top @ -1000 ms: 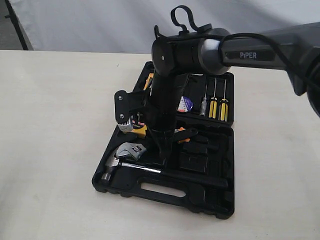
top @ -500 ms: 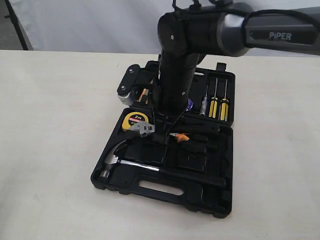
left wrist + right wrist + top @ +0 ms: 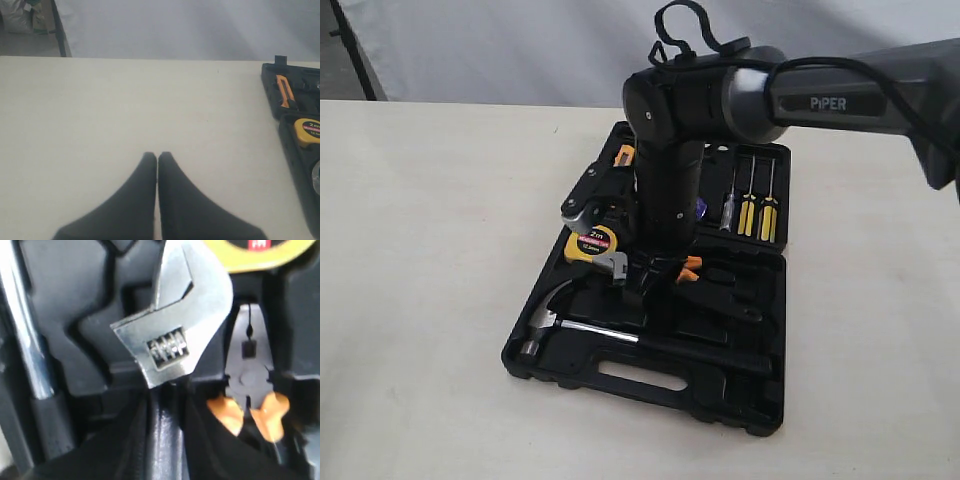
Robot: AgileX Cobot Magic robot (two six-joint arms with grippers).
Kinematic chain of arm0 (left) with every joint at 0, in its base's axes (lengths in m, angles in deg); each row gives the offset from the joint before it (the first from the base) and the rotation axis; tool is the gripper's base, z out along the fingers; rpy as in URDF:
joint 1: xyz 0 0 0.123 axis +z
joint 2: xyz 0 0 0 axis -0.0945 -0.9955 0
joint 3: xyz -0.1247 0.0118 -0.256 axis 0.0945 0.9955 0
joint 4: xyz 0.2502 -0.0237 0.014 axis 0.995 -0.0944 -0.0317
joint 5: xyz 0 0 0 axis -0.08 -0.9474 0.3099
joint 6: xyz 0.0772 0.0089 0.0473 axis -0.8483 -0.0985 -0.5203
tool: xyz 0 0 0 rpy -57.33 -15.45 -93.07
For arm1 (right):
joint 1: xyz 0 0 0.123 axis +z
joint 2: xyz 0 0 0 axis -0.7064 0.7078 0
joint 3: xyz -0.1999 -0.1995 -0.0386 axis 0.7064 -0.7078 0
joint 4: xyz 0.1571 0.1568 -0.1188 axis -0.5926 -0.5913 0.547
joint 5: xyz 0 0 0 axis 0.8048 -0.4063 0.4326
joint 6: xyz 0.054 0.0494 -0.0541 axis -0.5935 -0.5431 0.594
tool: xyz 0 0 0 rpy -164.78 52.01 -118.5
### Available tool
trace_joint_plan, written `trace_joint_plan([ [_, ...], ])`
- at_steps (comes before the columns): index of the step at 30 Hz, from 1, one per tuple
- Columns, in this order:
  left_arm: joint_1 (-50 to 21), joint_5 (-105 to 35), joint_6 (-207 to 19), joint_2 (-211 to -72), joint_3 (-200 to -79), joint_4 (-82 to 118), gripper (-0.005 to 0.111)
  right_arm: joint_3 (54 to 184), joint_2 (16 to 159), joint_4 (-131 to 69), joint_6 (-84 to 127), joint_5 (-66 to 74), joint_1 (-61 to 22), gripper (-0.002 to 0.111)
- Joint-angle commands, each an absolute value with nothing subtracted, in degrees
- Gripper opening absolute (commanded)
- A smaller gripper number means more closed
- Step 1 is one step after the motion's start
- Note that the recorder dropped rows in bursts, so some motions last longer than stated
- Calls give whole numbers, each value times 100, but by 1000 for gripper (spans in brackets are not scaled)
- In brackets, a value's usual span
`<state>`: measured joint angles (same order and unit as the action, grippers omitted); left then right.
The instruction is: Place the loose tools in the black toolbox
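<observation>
Grey-black arm (image 3: 672, 150), white PiPER lettering (image 3: 828, 103), looped black cable (image 3: 703, 22); left hand (image 3: 157, 156) black.

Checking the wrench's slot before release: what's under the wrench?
Under the head of the wrench, only toolbox moulding shows, with the tape measure and pliers nearby. The right tool covers the handle and whatever lies beneath it.

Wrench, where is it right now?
In the exterior view the wrench is held in the right arm's fingers at the middle of the open toolbox, between the yellow tape measure and the hammer.
</observation>
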<state>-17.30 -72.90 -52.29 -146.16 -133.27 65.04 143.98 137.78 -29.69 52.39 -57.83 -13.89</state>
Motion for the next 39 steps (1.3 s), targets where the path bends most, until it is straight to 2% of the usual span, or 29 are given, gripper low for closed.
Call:
trace_joint_plan([
  [1, -1711, -7193, -5170, -14570, -13274, 6426, 1, 14426, 13750, -2587, 5227, -6044, -1401, -1],
  [16, -1711, -7193, -5170, -14570, -13274, 6426, 1, 14426, 13750, -2865, 5651, -6220, -1109, -1],
  [25, -1711, -7193, -5170, -14570, -13274, 6426, 1, 14426, 13750, -2449, 4855, -6097, -1100, 0],
  [32, -1711, -7193, -5170, -14570, -13274, 6426, 1, 14426, 13455, -3212, 4945, -5728, -1073, 0],
  [39, -1711, -7193, -5170, -14570, -13274, 6426, 1, 14426, 13710, -3491, 4883, -5950, -1100, 0],
])
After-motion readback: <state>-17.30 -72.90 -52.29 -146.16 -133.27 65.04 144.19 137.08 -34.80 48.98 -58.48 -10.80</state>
